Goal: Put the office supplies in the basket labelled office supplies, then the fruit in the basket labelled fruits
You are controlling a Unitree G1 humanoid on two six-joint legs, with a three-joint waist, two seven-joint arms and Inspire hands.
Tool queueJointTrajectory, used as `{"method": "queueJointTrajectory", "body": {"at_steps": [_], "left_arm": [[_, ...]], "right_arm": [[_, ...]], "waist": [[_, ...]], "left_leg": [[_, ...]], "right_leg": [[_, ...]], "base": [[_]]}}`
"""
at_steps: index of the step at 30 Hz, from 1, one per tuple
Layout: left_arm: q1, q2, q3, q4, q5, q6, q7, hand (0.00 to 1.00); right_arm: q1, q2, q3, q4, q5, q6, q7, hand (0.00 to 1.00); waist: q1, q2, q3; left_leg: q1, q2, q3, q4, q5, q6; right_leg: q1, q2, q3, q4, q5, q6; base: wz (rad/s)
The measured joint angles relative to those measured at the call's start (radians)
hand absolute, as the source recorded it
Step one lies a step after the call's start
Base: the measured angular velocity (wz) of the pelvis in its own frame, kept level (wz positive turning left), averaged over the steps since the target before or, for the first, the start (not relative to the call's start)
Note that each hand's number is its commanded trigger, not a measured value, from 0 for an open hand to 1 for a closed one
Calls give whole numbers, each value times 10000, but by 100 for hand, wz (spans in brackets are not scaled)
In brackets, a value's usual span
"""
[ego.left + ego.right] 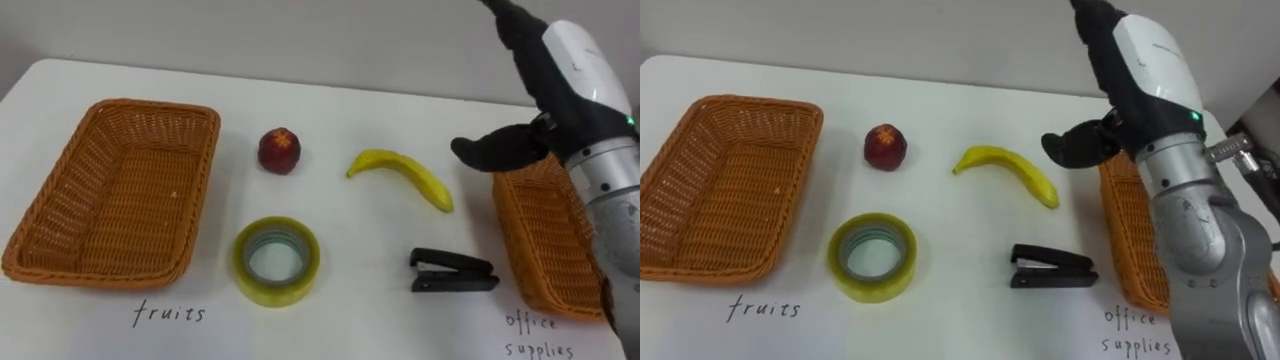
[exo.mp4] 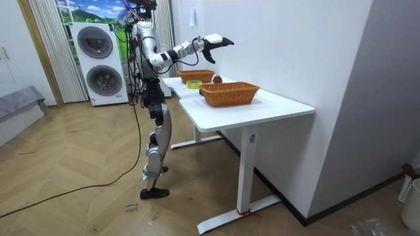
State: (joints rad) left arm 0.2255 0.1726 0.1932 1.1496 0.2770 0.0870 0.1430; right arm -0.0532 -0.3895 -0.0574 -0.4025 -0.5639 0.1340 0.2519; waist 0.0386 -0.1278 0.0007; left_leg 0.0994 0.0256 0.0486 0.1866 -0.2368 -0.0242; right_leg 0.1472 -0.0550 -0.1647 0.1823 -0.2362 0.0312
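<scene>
The robot stands at the long edge of the white tabletop point(image 1: 350, 330), and its right hand point(image 1: 572, 65) is up in the air over the right end. The fingers point(image 1: 520, 40) are stretched out straight and away from it, the thumb point(image 1: 490, 150) juts toward the middle, and it holds nothing.

All the items lie on the tabletop, none in a basket. The banana point(image 1: 400, 175) is closest, just left of the thumb and lower. Its long axis slants from the back-left down to the front-right, with the front-right tip toward the office supplies basket point(image 1: 520, 250). The stapler point(image 1: 452, 271) sits nearer the front edge, lengthwise along that edge and just beside that basket's left wall.

The apple point(image 1: 279, 150) and the roll of tape point(image 1: 277, 262) lie further left, toward the fruits basket point(image 1: 160, 106) at the far left end.

By my reckoning the right hand has the banana or the stapler. For either one it has to come down and left, turning to close across the long axis.
</scene>
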Motion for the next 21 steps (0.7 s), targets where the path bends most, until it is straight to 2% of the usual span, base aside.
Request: {"method": "queueJointTrajectory", "body": {"at_steps": [3,8,12,16,18,19,21], "left_arm": [[-6,0,0,-2,0,3,-9,0],[-25,0,-28,-180,-5,23,-54,0],[-13,1,-17,-360,16,63,-83,0],[-32,8,-17,-423,8,211,-91,0],[-47,26,-17,-407,8,247,-91,0],[-77,50,-16,-387,12,265,-90,0],[-121,56,-12,-353,20,282,-86,0]], "right_arm": [[0,2,0,39,-23,154,529,0],[1,4,65,350,-403,442,1403,0],[8,8,174,364,-665,684,1994,0],[11,8,519,363,-1052,1028,2666,0],[53,11,707,389,-1097,1084,2925,0],[172,30,775,399,-1094,1074,3105,0],[332,77,778,611,-1094,1073,3359,0]], "waist": [[13,4,32],[251,40,96],[396,47,107],[502,-6,62],[520,-59,25],[529,-95,4],[699,-55,49]], "left_leg": [[-4,-3,-5,-15,0,0],[-13,-11,17,-60,0,0],[-18,-11,35,-123,0,0],[-7,-10,14,-186,1,1],[11,-11,-135,-192,2,3],[51,0,-429,-209,10,12],[252,172,-1195,-248,15,13]], "right_leg": [[-1,0,3,-9,0,0],[-15,1,27,-144,33,-12],[-64,1,30,-146,34,-11],[-61,6,-14,-134,34,-11],[-62,15,-38,-109,34,-12],[-84,40,-62,-12,33,-12],[-303,142,-177,635,23,-22]], "base": [[0],[-2],[-1],[2],[8],[4],[-18]]}}
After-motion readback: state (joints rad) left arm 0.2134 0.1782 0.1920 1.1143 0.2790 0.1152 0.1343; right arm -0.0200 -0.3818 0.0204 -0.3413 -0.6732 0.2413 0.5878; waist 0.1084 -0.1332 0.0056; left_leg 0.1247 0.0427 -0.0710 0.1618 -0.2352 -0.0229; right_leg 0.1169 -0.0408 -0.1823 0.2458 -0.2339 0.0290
